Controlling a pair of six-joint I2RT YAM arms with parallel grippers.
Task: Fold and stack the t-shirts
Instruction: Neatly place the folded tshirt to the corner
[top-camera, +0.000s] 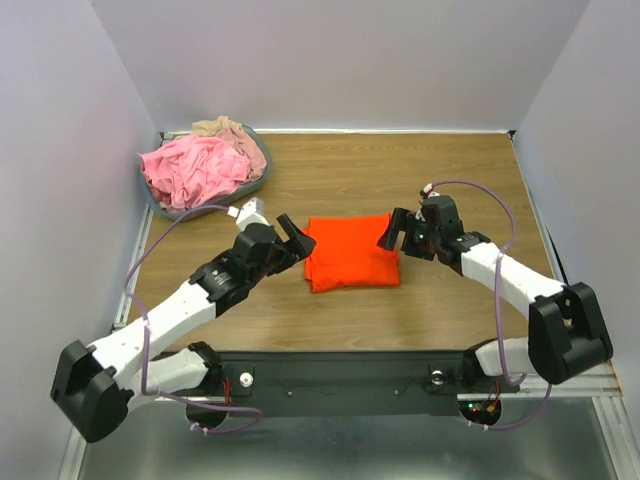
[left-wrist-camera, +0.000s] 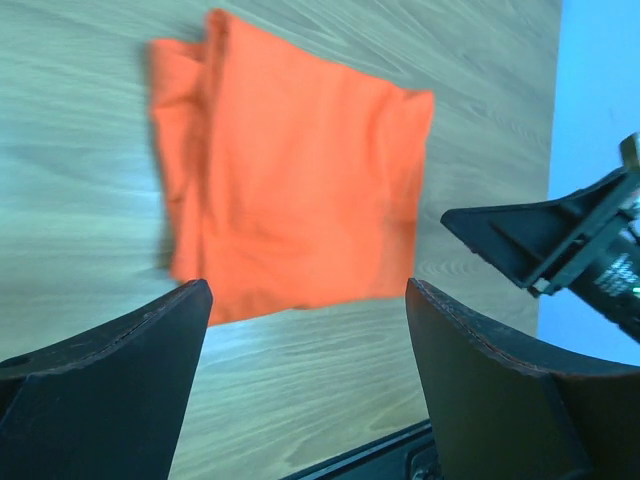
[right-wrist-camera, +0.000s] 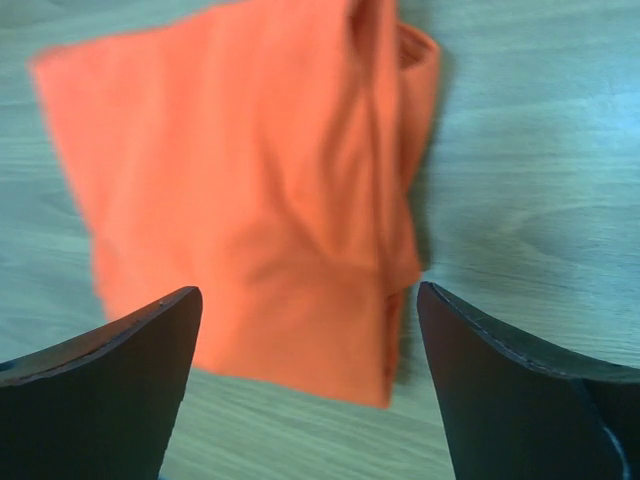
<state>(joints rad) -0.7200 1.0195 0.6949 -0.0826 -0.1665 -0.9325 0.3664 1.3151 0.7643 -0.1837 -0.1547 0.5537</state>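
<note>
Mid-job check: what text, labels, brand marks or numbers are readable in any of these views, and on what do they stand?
None: no readable text in any view.
orange-red t-shirt: folded, plain cloth, no label or print showing.
pink t-shirt and beige t-shirt, bunched in the grey basket: no print visible.

The left gripper (top-camera: 296, 238) points toward two o'clock, the right gripper (top-camera: 396, 231) toward ten, both jaws spread wide.
</note>
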